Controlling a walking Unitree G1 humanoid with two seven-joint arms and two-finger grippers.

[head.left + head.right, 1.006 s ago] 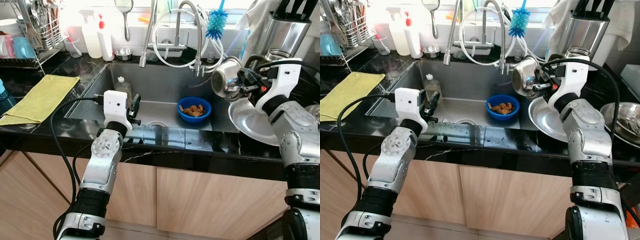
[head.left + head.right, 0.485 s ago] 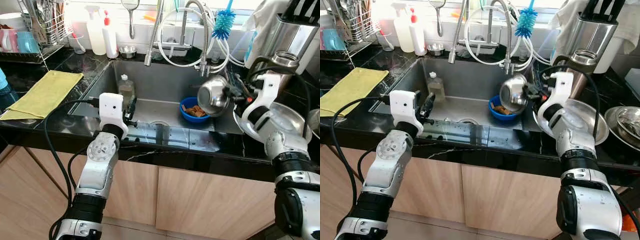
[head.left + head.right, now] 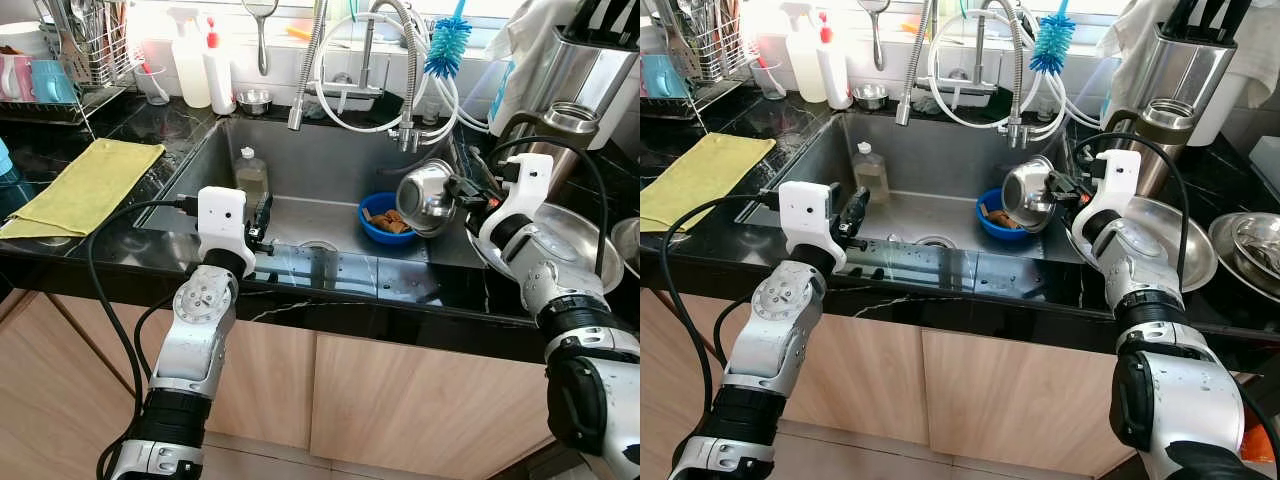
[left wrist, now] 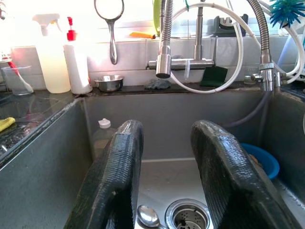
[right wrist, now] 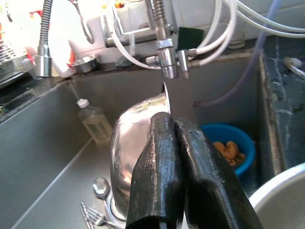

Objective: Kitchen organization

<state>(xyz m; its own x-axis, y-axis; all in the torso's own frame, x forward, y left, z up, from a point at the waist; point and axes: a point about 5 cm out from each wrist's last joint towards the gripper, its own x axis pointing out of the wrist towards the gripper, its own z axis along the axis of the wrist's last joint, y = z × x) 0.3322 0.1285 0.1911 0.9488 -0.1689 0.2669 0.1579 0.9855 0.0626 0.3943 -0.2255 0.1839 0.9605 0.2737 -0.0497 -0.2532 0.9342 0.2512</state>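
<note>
Pinching a steel bowl point(image 3: 424, 194) by its rim, right gripper point(image 3: 462, 190) reaches over the sink point(image 3: 330, 165); left gripper point(image 3: 262, 212) sits open.

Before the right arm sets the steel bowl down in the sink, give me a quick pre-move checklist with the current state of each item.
1. Right pincer shut on the rim of the round shiny steel bowl: ok.
2. Bowl over the grey steel sink, not the black counter: ok, tilted on its side above the right part.
3. Landing spot beneath: not ok. A blue plastic bowl of brown food scraps sits close under it, and a spoon and fork lie on the sink floor.
4. Left pincer out of the way: ok, open and hovering at the sink's front edge.
5. Bowl's inside empty: cannot tell.
</note>
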